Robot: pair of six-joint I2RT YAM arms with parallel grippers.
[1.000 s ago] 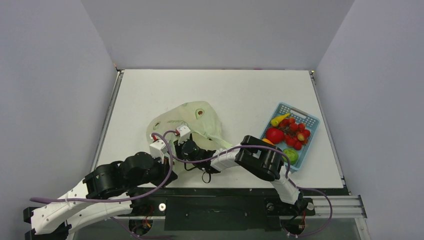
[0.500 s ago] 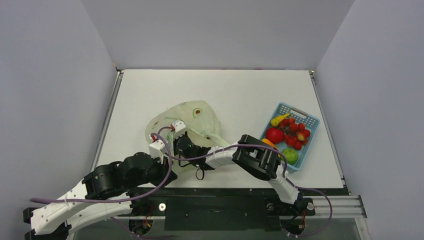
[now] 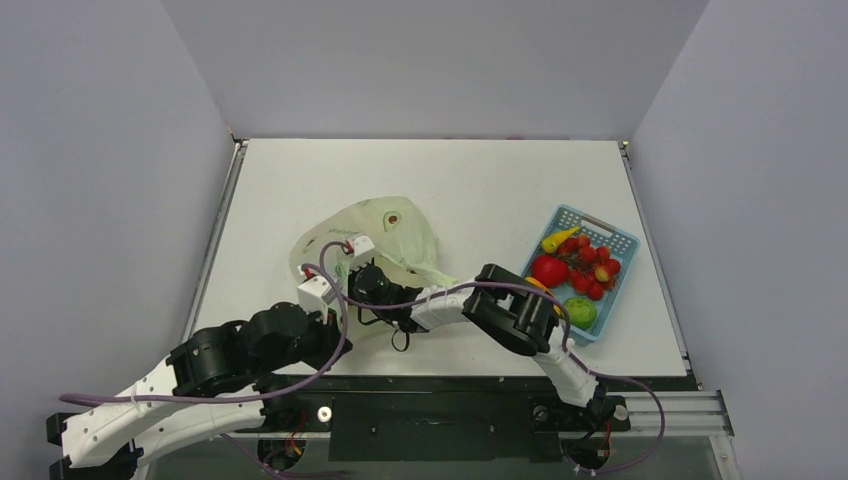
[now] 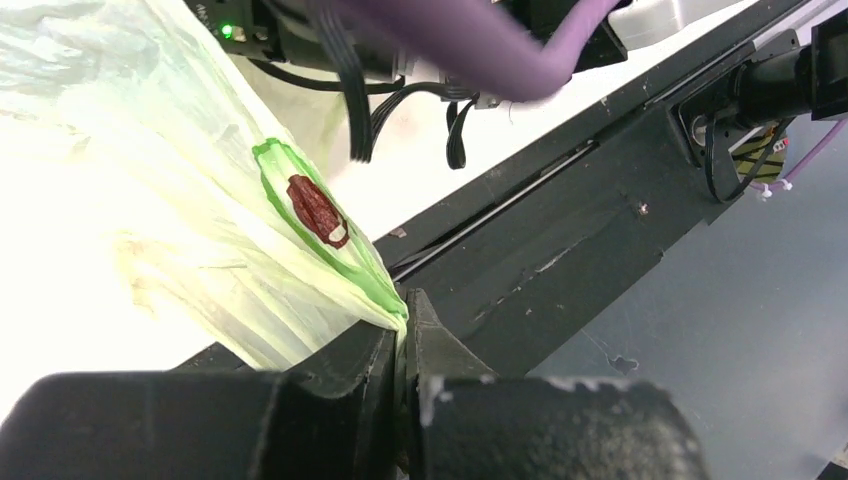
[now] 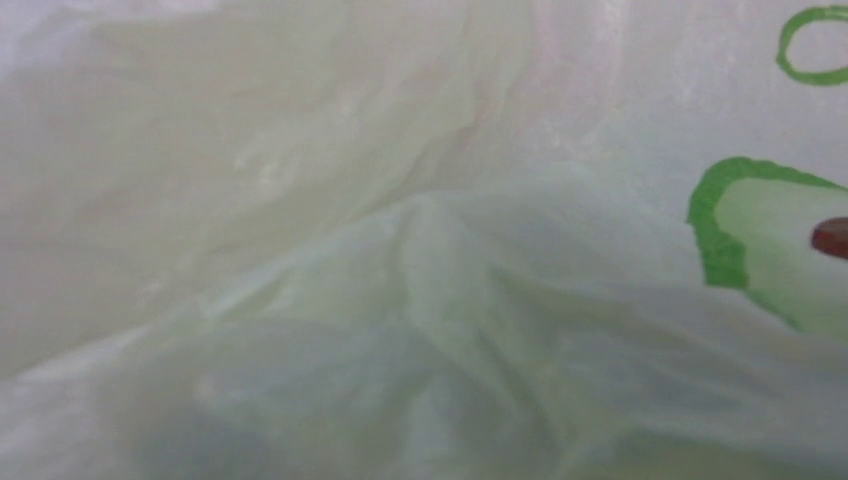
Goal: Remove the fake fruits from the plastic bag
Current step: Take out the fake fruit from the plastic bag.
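Left pincer pinched tight, both arms angled inward, right pincer just beyond it, jaw spread unclear.

We find the plastic bag thin, crinkled and translucent (almost filmy), the fake fruits glossy plastic, the blue basket moulded lattice plastic, and the desk smooth matt white.

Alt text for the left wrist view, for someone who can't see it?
The left end effector is shut on a bunched fold of the pale green plastic bag, beside a brown-red oval print. A purple cable crosses the top.
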